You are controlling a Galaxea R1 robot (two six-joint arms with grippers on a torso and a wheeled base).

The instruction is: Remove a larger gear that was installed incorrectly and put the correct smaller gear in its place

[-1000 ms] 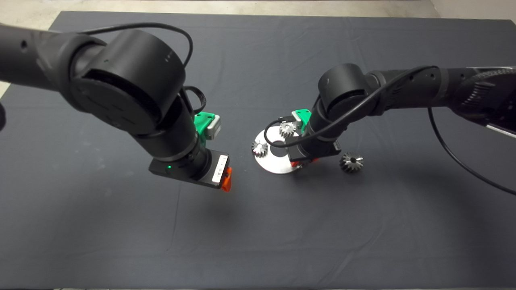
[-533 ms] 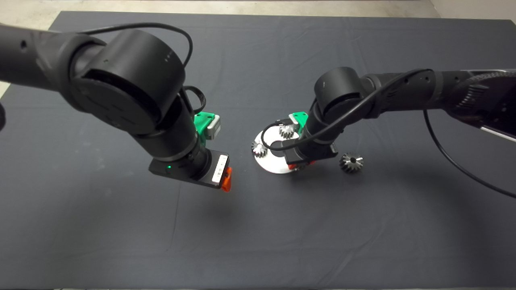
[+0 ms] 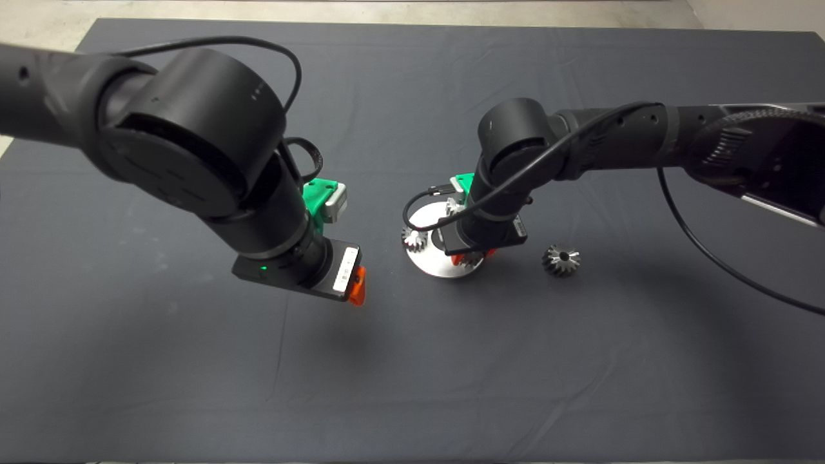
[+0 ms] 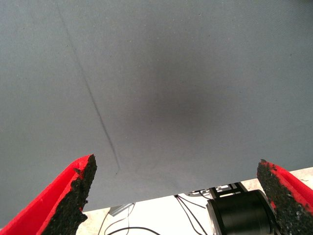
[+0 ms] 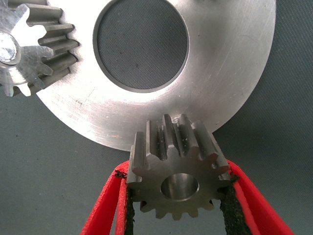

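Observation:
The right wrist view shows my right gripper [image 5: 177, 174] shut on the smaller gear [image 5: 176, 147], a shiny spur gear with blunt teeth, held just above the rim of the round silver plate [image 5: 234, 73]. From above, the right gripper [image 3: 472, 259] hangs over the plate's [image 3: 432, 265] near edge. Another small gear [image 3: 414, 240] stands on the plate's left side, and a third [image 3: 452, 206] peeks out behind the wrist. The larger gear [image 3: 561, 260], dark with pointed teeth, lies on the mat to the right of the plate. My left gripper [image 4: 178, 205] hovers open over bare mat, left of the plate.
The plate has a big round hole [image 5: 140, 44] in its middle, showing mat through it. A small gear [image 5: 39, 54] sits on a pin by that hole. The black right arm [image 3: 580, 142] and its cable cross over the plate's far side.
The right gripper has carried the smaller gear leftward, further over the plate's near edge. The left arm has drifted slightly to the left.

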